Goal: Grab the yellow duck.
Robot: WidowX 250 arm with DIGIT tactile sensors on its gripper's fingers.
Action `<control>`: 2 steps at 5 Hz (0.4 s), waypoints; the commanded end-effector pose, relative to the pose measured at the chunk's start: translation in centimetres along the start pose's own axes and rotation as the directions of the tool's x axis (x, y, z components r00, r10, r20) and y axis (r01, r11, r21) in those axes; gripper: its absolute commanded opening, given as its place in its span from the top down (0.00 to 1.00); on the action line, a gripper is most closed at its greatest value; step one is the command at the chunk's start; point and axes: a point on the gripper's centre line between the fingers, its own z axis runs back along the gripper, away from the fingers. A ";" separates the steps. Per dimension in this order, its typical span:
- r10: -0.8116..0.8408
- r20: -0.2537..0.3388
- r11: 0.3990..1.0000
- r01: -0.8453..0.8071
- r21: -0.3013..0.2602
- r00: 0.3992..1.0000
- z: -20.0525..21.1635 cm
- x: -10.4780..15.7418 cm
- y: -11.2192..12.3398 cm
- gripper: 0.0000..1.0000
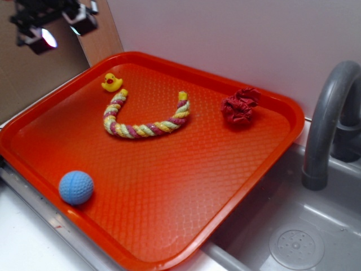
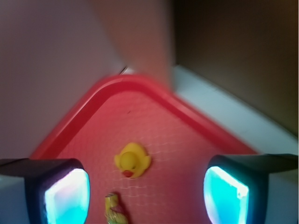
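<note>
An orange tray sits tilted over the edge of a grey sink, and everything loose is in it. The yellow duck sits at about eleven o'clock on the tray, near the far corner, upright. Just beside it at its five o'clock is one yellow tip of a twisted rope, bent in a U that opens toward the back wall. A crumpled red cloth lies at about two o'clock, well apart from the rope. A blue ball rests at eight o'clock near the front rim.

The gripper hangs above the tray's far left corner, clear of the duck. From the wrist view its fingers stand wide apart, holding nothing, the duck between them, beak toward the camera.

A grey faucet rises at three o'clock.
</note>
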 end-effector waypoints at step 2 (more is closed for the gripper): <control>-0.025 -0.027 0.997 0.026 0.067 0.999 -7.2 1.0 -0.6 0.00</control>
